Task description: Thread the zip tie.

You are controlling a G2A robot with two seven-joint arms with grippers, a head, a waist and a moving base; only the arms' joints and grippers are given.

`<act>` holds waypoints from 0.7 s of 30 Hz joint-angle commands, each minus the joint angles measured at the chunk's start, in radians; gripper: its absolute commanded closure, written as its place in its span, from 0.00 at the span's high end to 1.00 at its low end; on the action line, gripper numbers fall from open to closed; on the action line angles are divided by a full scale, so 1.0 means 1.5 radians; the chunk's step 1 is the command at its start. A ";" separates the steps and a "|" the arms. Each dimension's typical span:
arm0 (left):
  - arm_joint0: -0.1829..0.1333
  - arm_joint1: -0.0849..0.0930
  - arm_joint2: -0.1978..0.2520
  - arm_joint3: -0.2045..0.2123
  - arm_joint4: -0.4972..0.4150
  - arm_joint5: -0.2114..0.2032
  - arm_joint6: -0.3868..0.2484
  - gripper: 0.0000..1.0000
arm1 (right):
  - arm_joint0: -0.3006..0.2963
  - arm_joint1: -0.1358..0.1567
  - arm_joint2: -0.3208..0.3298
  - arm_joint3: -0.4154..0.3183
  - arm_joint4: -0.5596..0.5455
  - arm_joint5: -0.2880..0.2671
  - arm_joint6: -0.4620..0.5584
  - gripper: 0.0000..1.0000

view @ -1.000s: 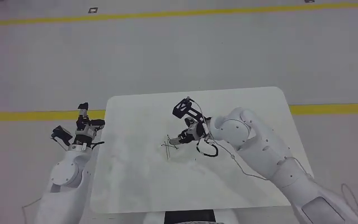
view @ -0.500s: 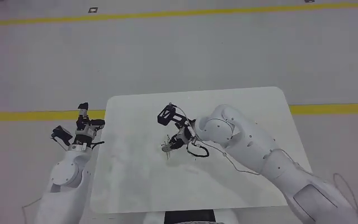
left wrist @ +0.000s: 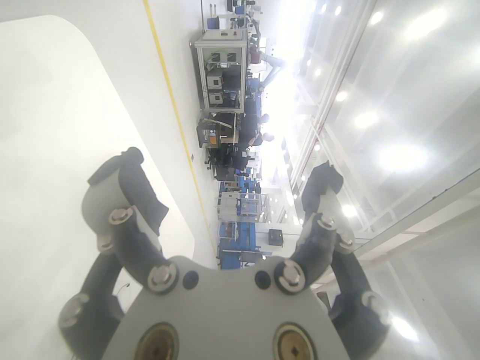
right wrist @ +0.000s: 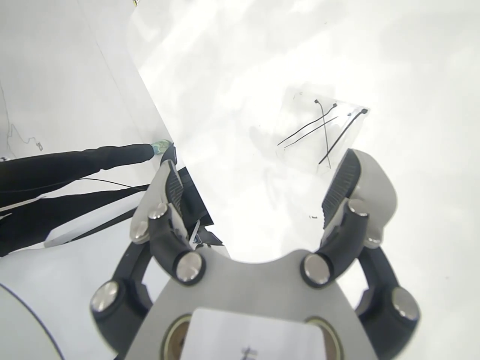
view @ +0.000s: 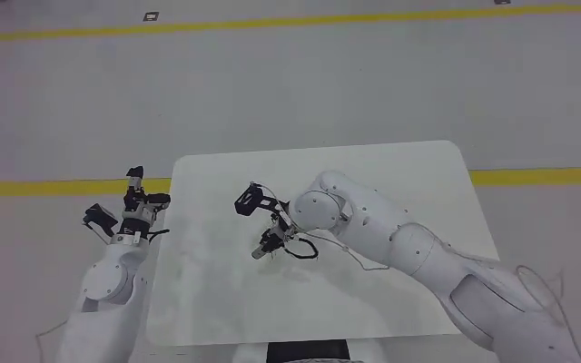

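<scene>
Where the top view looks down, a white table (view: pixel 399 181) w/ rounded corners is seen. The right arm is stretched across it, so the right gripper (view: pixel 261 250) is held over the middle-left part. Its fingers are too small there to be judged, and what lies under the wrist is covered. The left gripper (view: pixel 113 194) is held off the table's left edge, fingers spread and nothing between them. A yellow floor line (view: pixel 290 23) runs beyond the table. In the left wrist view the left gripper (left wrist: pixel 225 177) is given close up. Its dark, rounded fingers (left wrist: pixel 129 185) are bolted to a grey metal plate, are set wide apart and are closed on nothing. The table (left wrist: pixel 48 95) is cut to one rounded corner, the yellow line (left wrist: pixel 165 72) runs past it, and the room behind is washed out by glare. The right wrist view supplies the detail: the right gripper (right wrist: pixel 258 155) is seen w/ its jaws apart and empty, and the ribbed black pads (right wrist: pixel 343 177) sit on smooth grey shells. Several thin black zip ties (right wrist: pixel 322 129) lie flat on the table (right wrist: pixel 232 39) in a clear plastic film (right wrist: pixel 300 95). Some are crossed, the small square heads point away from the gripper, and the nearest ends sit just beside one fingertip, ungripped. Bag or plain sheet cannot be told, and the exact no. of ties is hard to make out where they overlap.
</scene>
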 commanded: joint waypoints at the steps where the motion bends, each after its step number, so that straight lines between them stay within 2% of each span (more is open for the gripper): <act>1: 0.000 0.000 0.000 0.000 0.000 0.000 0.000 1.00 | 0.000 0.000 0.000 0.000 0.000 0.000 0.000 1.00; 6: 0.000 0.000 0.000 0.000 0.000 0.000 0.000 1.00 | 0.004 -0.001 -0.008 -0.006 -0.017 -0.002 0.012 1.00; 10: 0.000 0.000 0.000 0.000 0.000 0.000 0.000 1.00 | 0.019 -0.018 -0.041 -0.006 -0.048 0.020 0.039 1.00; 13: 0.000 0.000 0.000 0.000 0.000 0.000 0.000 1.00 | 0.033 -0.039 -0.062 0.015 -0.046 0.029 0.040 1.00; 17: 0.000 0.000 0.000 0.000 0.000 0.000 0.000 1.00 | 0.049 -0.071 -0.093 0.053 -0.043 0.022 0.033 1.00; 21: 0.000 0.000 0.000 0.000 0.000 0.000 0.000 1.00 | 0.064 -0.105 -0.121 0.116 -0.045 0.017 0.029 1.00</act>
